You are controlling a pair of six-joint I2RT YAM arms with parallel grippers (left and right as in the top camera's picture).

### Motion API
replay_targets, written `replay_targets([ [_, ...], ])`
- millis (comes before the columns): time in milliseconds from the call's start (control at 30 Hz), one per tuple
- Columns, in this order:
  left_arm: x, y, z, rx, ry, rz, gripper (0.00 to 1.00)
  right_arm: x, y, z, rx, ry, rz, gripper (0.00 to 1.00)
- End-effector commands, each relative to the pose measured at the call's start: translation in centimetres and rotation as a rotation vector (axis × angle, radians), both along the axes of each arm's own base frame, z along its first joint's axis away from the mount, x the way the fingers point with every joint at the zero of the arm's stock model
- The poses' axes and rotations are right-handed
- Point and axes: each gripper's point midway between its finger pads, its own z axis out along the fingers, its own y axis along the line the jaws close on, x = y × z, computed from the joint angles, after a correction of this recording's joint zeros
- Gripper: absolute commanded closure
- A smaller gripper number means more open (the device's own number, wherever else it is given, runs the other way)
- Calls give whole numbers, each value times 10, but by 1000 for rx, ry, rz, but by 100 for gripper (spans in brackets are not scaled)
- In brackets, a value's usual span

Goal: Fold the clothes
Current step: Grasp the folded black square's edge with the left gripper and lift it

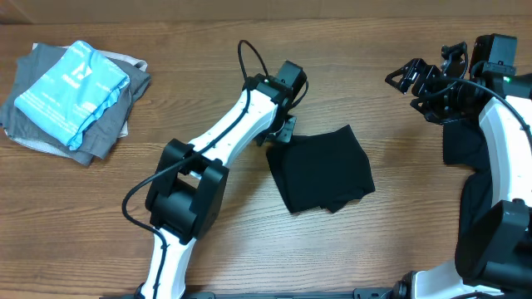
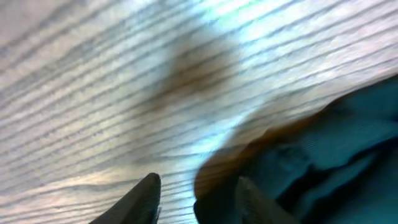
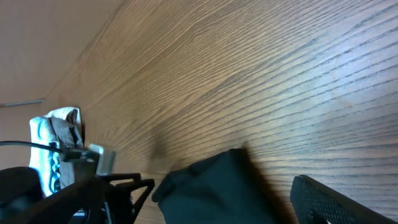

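A black T-shirt (image 1: 320, 170), folded into a compact rectangle, lies on the wooden table at the centre. My left gripper (image 1: 281, 133) hovers low at its upper-left corner. In the left wrist view the left gripper (image 2: 198, 180) has its jaws parted; the shirt's dark edge (image 2: 298, 155) lies beside and under the right finger (image 2: 252, 199), not pinched. My right gripper (image 1: 407, 80) is raised at the far right, wide open and holding nothing. In the right wrist view the right gripper (image 3: 224, 182) frames the folded shirt (image 3: 217, 196) in the distance.
A stack of folded grey and light-blue clothes (image 1: 71, 91) sits at the far left. More black cloth (image 1: 461, 145) lies at the right edge under the right arm. Bare wood surrounds the folded shirt.
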Motion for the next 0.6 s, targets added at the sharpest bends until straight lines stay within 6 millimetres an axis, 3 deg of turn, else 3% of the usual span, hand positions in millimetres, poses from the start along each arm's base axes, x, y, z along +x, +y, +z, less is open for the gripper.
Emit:
replay_targets([
  [0,-3,-15,1,-65,8,-25,55,2,0,5,-6,-21,7,0],
  [167,-9,-22,-13,-66,45,-28,63,2,0,5,-6,-21,7,0],
  [300,-15,-25,-15,-83,72,-9,77,1,0,5,-6,-20,7,0],
  [567,-29,-19,-31,-43,115,0,70,1,0,5,-6,-20,7,0],
])
